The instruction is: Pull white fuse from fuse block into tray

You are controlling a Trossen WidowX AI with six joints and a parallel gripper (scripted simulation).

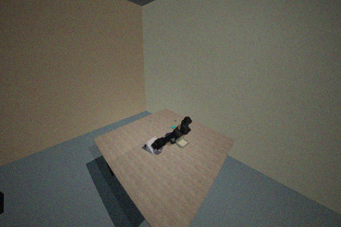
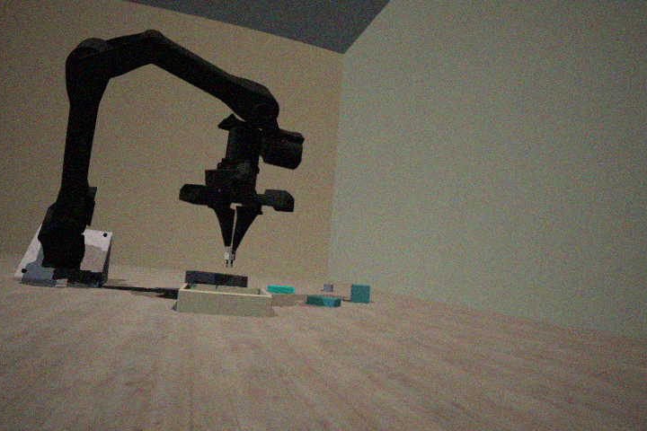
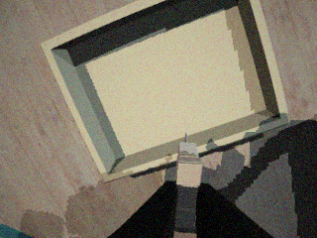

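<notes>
My gripper [image 2: 230, 247] [image 3: 185, 191] is shut on the white fuse [image 2: 229, 255] [image 3: 189, 175]. The fuse hangs upright with its thin prongs down. The pale yellow tray [image 1: 182, 143] [image 2: 225, 303] [image 3: 78, 105] stands below; its floor shows bare. In the wrist view the fuse appears over the tray's near wall, and in the exterior view it hangs clearly above tray height. The dark fuse block [image 2: 197, 277] stands behind the tray in the exterior view. The other fuses are hidden there; the arm covers most of the block in the top view.
Flat teal blocks [image 2: 280, 289] [image 2: 323, 302], a taller teal block [image 2: 360, 294] and a small grey cube [image 2: 328, 287] stand to the right of the tray in the exterior view. A teal corner [image 3: 11, 232] shows at the wrist view's lower left. The pale base plate [image 2: 98, 247] stands at left.
</notes>
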